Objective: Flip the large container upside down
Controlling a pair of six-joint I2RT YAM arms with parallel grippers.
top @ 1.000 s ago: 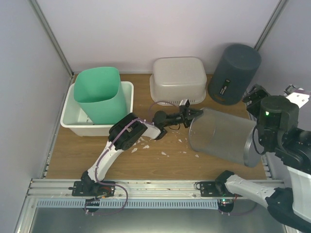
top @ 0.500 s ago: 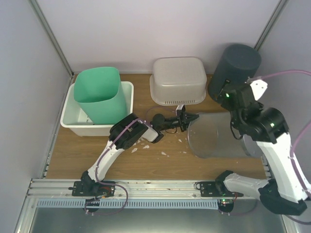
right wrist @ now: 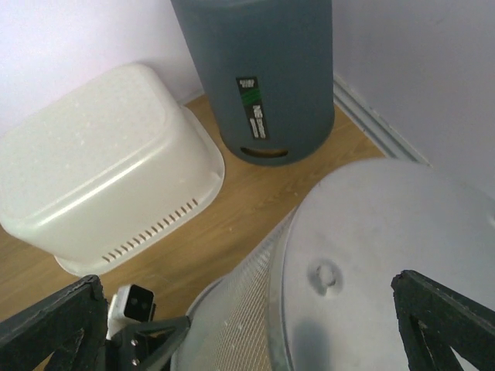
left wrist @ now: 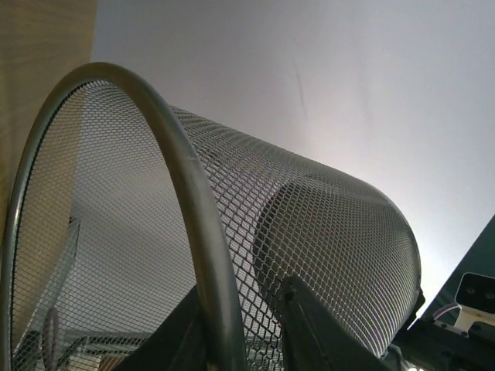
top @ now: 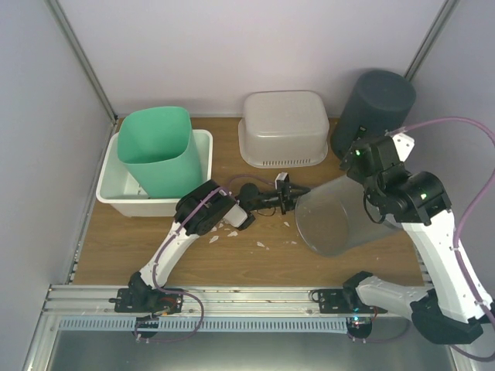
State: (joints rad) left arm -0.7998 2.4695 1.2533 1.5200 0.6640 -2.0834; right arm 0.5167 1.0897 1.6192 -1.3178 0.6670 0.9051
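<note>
The desk has open wood across its lower left and along the bottom edge, below my left arm. Walls close in on the left, top and right.

The mesh bin sits right of centre, tilted. Its mouth faces down and left with the lower rim near the wood, and its solid base is raised toward the upper right. The dark bin stands in the upper right corner, near the mesh bin's base, so room is tight there. The green bin rests in the tray at the upper left, well apart from the mesh bin. The upturned tub sits at top centre with a strip of bare wood below it.

My right fingers are spread wide over the mesh bin's base. My left fingers straddle the rim, one inside and one outside; I cannot tell whether they pinch it. Scraps lie on the wood just under my left wrist.

Half a second ago the mesh bin lay nearly on its side with its mouth facing left. Now its base has lifted, and my left fingers have slid slightly left.
</note>
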